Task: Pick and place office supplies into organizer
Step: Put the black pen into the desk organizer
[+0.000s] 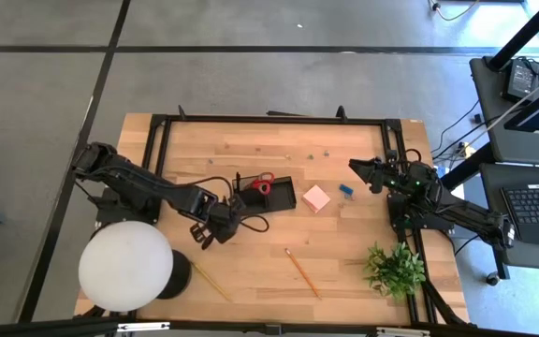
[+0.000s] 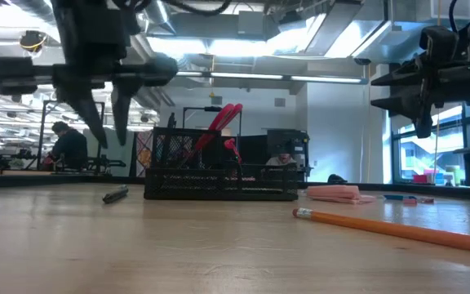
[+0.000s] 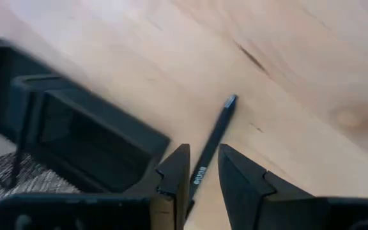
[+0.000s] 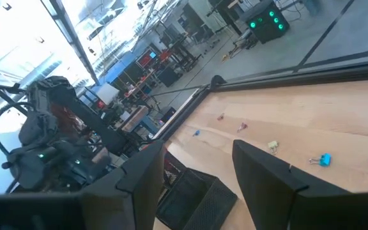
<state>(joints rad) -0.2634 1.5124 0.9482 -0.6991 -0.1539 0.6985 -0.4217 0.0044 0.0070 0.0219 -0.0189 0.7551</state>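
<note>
Scissors (image 1: 262,183) already stand in the organizer (image 1: 284,198); from above I see note block (image 1: 316,197), blue piece (image 1: 346,191) and pencils (image 1: 300,272) still out. Left wrist: my left gripper (image 3: 203,174) hangs open, empty, astride a pen (image 3: 213,142) beside the organizer. Right gripper (image 4: 193,167) waits open, raised.

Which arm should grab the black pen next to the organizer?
Left. The left gripper hangs open right over the black pen, beside the organizer. The right gripper is raised across the table.
</note>
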